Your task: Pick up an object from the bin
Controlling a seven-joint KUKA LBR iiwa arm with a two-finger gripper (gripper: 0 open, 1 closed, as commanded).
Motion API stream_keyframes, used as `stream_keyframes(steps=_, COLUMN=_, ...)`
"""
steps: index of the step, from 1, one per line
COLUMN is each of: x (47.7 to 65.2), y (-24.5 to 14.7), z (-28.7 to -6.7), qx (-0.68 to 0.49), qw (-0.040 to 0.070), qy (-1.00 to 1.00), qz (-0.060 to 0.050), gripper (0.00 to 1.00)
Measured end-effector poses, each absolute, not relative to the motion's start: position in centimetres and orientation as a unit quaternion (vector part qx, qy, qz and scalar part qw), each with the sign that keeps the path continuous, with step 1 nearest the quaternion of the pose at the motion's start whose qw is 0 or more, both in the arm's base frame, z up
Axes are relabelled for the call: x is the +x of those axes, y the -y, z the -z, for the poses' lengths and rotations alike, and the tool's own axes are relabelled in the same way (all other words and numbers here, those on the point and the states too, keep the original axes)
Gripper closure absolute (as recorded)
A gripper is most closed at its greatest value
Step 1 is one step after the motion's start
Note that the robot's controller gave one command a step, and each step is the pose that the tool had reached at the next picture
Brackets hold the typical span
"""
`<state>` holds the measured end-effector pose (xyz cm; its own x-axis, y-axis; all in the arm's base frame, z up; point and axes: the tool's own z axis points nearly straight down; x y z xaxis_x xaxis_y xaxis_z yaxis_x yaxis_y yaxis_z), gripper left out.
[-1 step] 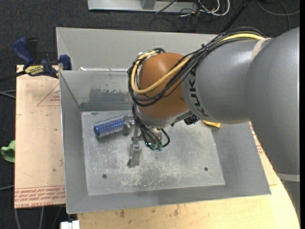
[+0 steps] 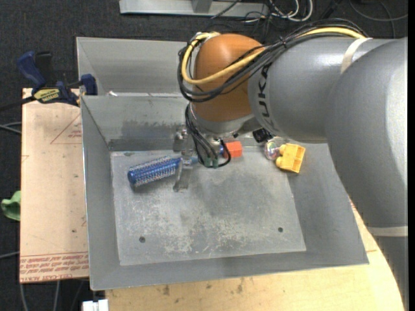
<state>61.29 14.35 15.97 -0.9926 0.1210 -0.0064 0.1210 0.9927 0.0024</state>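
Observation:
A blue ridged cylinder lies on the bin floor at the back left, its long axis running left to right. My gripper is low over the floor at the cylinder's right end, touching or almost touching it. A small orange-red block sits just to the gripper's right, partly under the wrist.
A yellow block and a small shiny ball lie together at the back right, with a small black piece behind them. The arm and its orange dome cover the bin's back middle and right side.

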Motion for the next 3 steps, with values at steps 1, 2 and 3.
stream_keyframes(steps=1, x=63.8, y=-15.2, z=-6.9, qx=0.036, qw=-0.001, qy=-0.999, qz=0.0, gripper=0.0)
stream_keyframes(steps=2, x=63.8, y=-15.2, z=-7.2, qx=0.037, qw=0.0, qy=-0.999, qz=-0.001, gripper=1.0)
stream_keyframes(steps=3, x=63.8, y=-15.1, z=-22.5, qx=0.027, qw=0.005, qy=-1.0, qz=-0.002, gripper=1.0)
